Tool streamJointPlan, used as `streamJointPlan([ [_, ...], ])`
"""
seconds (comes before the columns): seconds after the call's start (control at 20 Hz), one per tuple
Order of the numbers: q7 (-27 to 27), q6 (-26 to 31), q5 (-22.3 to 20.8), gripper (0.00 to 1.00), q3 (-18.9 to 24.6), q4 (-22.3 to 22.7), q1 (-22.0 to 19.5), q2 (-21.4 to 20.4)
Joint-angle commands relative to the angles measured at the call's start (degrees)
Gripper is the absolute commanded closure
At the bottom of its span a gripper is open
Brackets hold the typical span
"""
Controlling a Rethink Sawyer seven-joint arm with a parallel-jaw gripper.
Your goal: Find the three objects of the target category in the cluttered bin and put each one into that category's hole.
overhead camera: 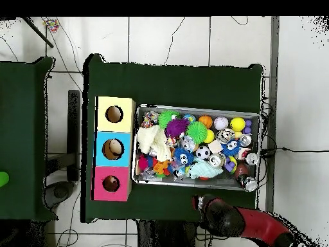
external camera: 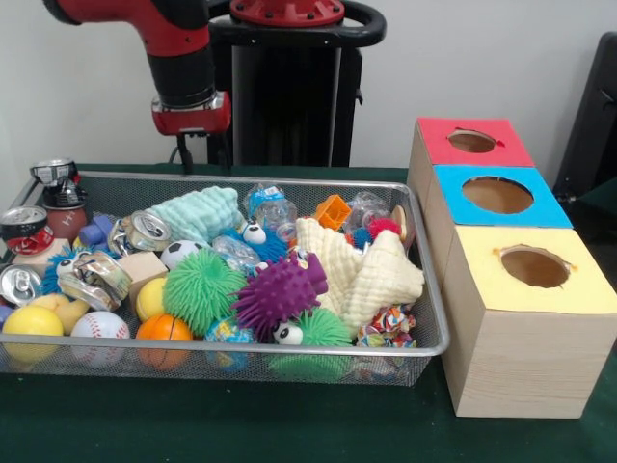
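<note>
Bin [external camera: 424, 289]: large shallow silver wire-mesh basket, on the green surface [external camera: 193, 424], left of the boxes in the front view; also seen from overhead [overhead camera: 196, 181]. Filled with clutter.

Contents, front view:
- Purple spiky ball [external camera: 280, 291], centre, near the front.
- Green spiky ball [external camera: 200, 289], just left of the purple one.
- Second green spiky ball [external camera: 313, 333], against the near wall, with a small eyeball toy [external camera: 287, 333] touching it.
- Cream waffle cloth [external camera: 362, 270], right half, bunched and raised.
- Mint fuzzy cloth [external camera: 198, 214], far left-centre.
- Orange plastic block [external camera: 333, 212], by the far wall.
- Small soccer ball [external camera: 178, 253], beside the mint cloth.
- Baseball [external camera: 99, 328], orange ball [external camera: 164, 330] and yellow ball [external camera: 32, 323], along the near-left wall.
- Crushed drink cans [external camera: 92, 278], several, left side; one dark can [external camera: 60, 183] sits at the far-left corner.
- Clear crumpled plastic bottle [external camera: 275, 210], far centre.

Boxes: three wooden boxes in a row to the right of the bin, each with a round hole on top. Yellow-topped box [external camera: 530, 318] nearest, blue-topped box [external camera: 496, 198] in the middle, red-topped box [external camera: 472, 143] farthest.

Arm: red and black, behind the far wall of the bin. Gripper [external camera: 200, 154] hangs behind the far wall; its fingers are apart. Overhead, the arm [overhead camera: 241, 222] lies beside the bin's edge.
</note>
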Motion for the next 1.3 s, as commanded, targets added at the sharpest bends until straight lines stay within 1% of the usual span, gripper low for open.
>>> streamJointPlan([
  [0.05,-4.75,7.79,2.33,0.00,9.01,-15.56,-3.23,3.51],
  [0.3,-5.12,12.79,3.12,0.00,10.27,-16.67,-3.57,0.90],
  [0.4,-5.13,14.13,3.03,0.00,11.03,-16.95,-3.77,0.52],
  [0.6,-5.46,14.41,1.96,0.00,12.71,-18.44,-4.69,2.31],
  [0.85,-4.46,14.62,0.81,0.00,12.88,-18.97,-4.31,1.91],
  [1.0,-2.14,14.20,0.23,0.00,11.60,-17.13,-2.98,-1.12],
  [1.2,-0.08,18.85,2.77,0.00,10.23,-12.97,-0.64,-7.94],
  [1.3,0.83,19.53,3.71,0.00,10.22,-10.60,-0.10,-10.51],
])
